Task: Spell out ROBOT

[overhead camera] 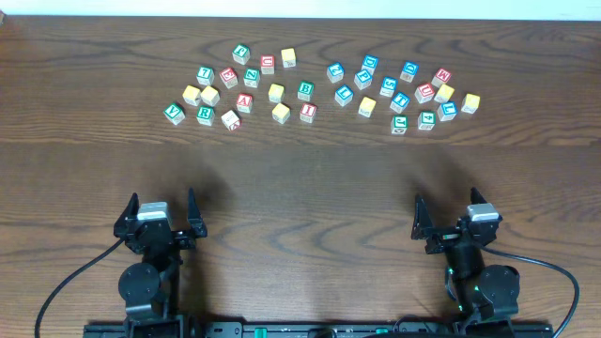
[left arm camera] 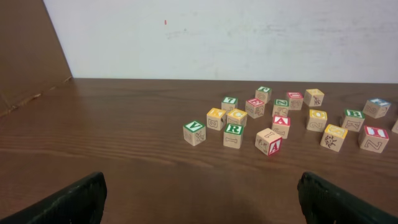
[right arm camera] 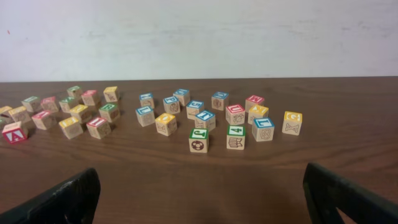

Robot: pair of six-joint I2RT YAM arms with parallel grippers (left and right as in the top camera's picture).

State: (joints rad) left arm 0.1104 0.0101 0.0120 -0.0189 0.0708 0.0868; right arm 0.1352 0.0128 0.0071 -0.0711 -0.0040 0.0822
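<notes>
Here we are over the counter (overhead camera: 300, 188), and both arms sit at the near edge, well apart from the blocks. The left gripper (overhead camera: 161, 208) has its jaws spread wide with nothing between them. Same story for the right gripper (overhead camera: 449, 211): jaws wide, nothing held.

The green R cube (overhead camera: 206, 115) lies at about 1 o'clock from the left jaws, on the near edge of the left cluster. It sits between a green V cube (overhead camera: 174, 114) at its 9 o'clock and a red-lettered cube (overhead camera: 231, 119) at its 3 o'clock. From the left wrist, the R stands upright and readable on a green-framed top, with pale wood sides.

The green B cube (overhead camera: 305, 90) is out at 2 o'clock from the left jaws, just beyond a red-topped cube (overhead camera: 308, 113).

Over to the right cluster: the blue T cube (overhead camera: 401, 100) lies at 11 o'clock from the right jaws, though its letter is small and hard to read.

Yellow-topped cubes (overhead camera: 192, 95) are scattered through both clusters, their letters too small to make out.
</notes>
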